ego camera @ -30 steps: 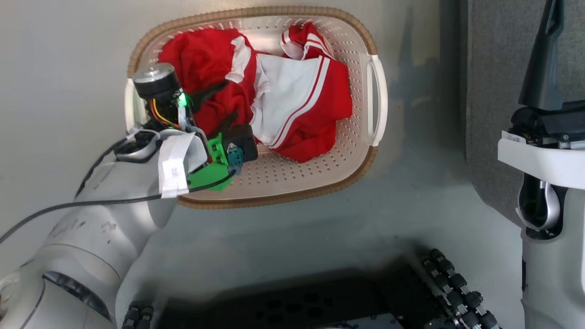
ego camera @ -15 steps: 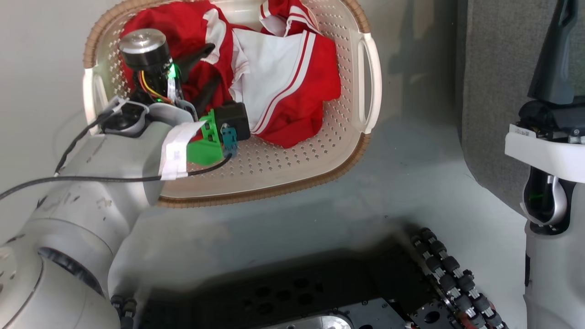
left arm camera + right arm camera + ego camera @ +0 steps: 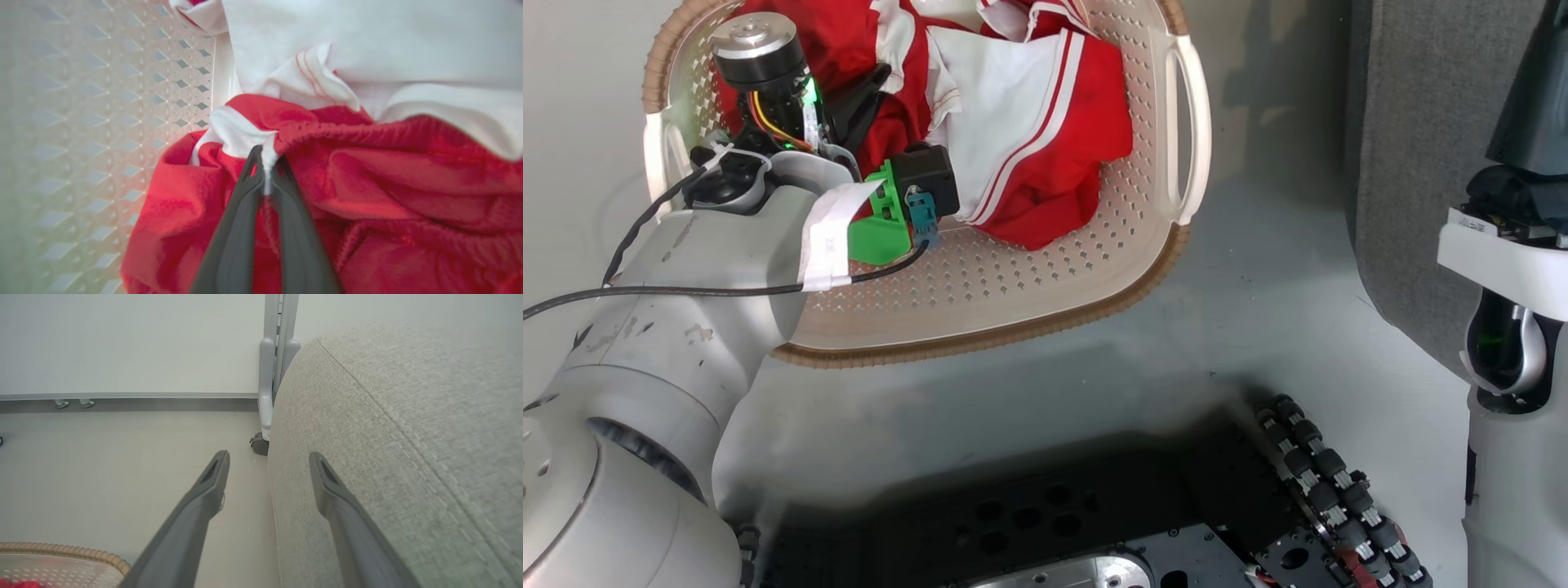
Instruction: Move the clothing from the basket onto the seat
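Since a second ago the left end effector (image 3: 267,157) has closed. Its two dark fingers, which were spread over the clothing (image 3: 367,171), are now pressed together and pinch a small fold of white and red fabric between the tips. The head camera has also moved, so the basket (image 3: 1013,302) appears higher and more to the left in the head view.

The floor (image 3: 102,465) is smooth and pale grey, and the basket stands directly on it. Behind, a plain white wall panel (image 3: 122,343) meets the floor. A grey-white post (image 3: 265,375) on a small caster (image 3: 259,444) stands just beside the seat (image 3: 408,437). The seat is a big grey woven cushion with a rounded edge and a stitched seam, to the right of the basket and apart from it.

The clothing lies inside the basket, crumpled in a heap toward its far end. It is bright red with broad white panels and thin stripe trim, and one red edge is gathered like an elastic band. The basket is cream-white and perforated, with a brown woven-look rim and white side handles.

The right end effector (image 3: 269,456) hangs near the edge of the seat with its fingers spread wide, holding nothing.
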Motion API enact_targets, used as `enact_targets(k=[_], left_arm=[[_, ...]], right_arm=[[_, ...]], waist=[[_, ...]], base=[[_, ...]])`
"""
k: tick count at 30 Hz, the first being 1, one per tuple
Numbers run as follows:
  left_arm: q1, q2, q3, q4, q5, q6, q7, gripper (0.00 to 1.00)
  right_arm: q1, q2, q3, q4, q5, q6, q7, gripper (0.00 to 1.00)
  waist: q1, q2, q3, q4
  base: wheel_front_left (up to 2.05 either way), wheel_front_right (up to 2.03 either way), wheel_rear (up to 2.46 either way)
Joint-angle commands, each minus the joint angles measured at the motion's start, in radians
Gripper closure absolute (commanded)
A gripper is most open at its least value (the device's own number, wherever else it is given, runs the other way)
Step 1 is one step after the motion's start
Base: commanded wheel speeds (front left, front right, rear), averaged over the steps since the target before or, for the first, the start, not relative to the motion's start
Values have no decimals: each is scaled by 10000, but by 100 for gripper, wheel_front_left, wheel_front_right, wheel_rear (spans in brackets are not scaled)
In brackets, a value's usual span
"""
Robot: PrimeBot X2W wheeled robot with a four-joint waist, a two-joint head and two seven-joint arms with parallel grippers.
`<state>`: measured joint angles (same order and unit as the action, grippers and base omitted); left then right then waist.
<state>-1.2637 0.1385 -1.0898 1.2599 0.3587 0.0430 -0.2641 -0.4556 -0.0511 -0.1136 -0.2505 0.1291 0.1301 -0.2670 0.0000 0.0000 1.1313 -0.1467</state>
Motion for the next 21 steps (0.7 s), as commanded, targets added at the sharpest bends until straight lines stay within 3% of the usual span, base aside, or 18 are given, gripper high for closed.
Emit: enact_targets(k=[1, 9, 21], left_arm=[[-68, 35, 3, -39, -121, 31, -1, 100], [569, 1, -21, -824, -702, 342, -3, 100], [2531, -158, 642, -2678, -2791, 467, -5, 100]], right_arm=[[-79, 7, 23, 303, 77, 11, 45, 0], [-160, -5, 53, 296, -78, 6, 32, 0], [696, -7, 791, 738, -846, 6, 31, 0]], waist=[[0, 0, -51, 26], [0, 0, -789, 200], [0, 0, -3468, 626]], base=[[0, 0, 0], [0, 0, 0], [0, 0, 0]])
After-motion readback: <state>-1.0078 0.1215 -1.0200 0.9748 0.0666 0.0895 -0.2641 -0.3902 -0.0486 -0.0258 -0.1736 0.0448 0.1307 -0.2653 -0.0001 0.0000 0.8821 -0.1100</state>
